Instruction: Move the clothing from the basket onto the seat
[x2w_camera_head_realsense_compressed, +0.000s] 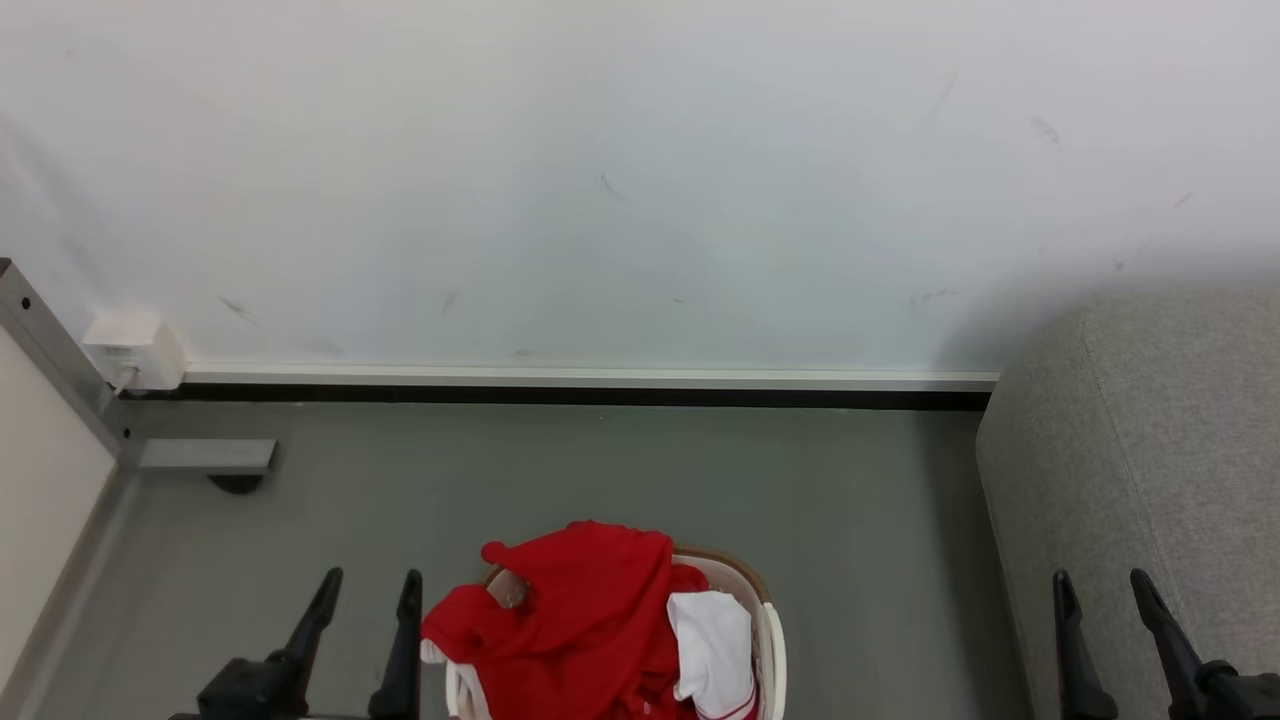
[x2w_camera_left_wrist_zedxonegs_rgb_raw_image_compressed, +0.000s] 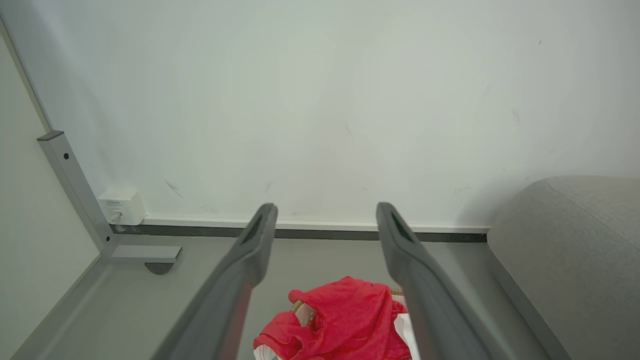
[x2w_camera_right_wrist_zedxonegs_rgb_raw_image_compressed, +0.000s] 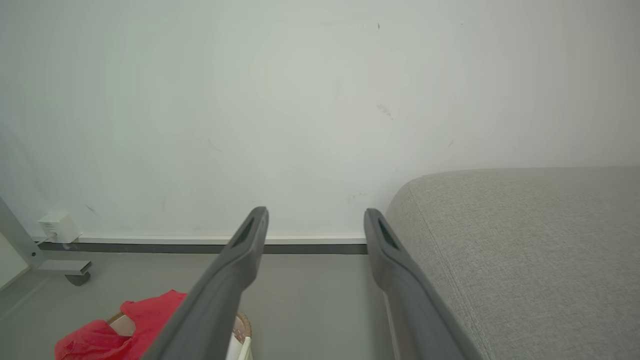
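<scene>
The left claw (x2w_camera_head_realsense_compressed: 372, 576) is seen with its fingers spread wide apart, nothing gripped; the right claw (x2w_camera_head_realsense_compressed: 1100, 576) is spread likewise, nothing gripped. Between the two claws, nearer the left one, the clothing (x2w_camera_head_realsense_compressed: 590, 610) is heaped in the basket (x2w_camera_head_realsense_compressed: 772, 625), with red fabric spilled over the brown rim and a white panel turned toward the right claw. The seat (x2w_camera_head_realsense_compressed: 1150, 440) is placed just right of the right claw and beyond it. Ahead of both claws the floor (x2w_camera_head_realsense_compressed: 600, 470) is met by a pale wall (x2w_camera_head_realsense_compressed: 600, 180).
</scene>
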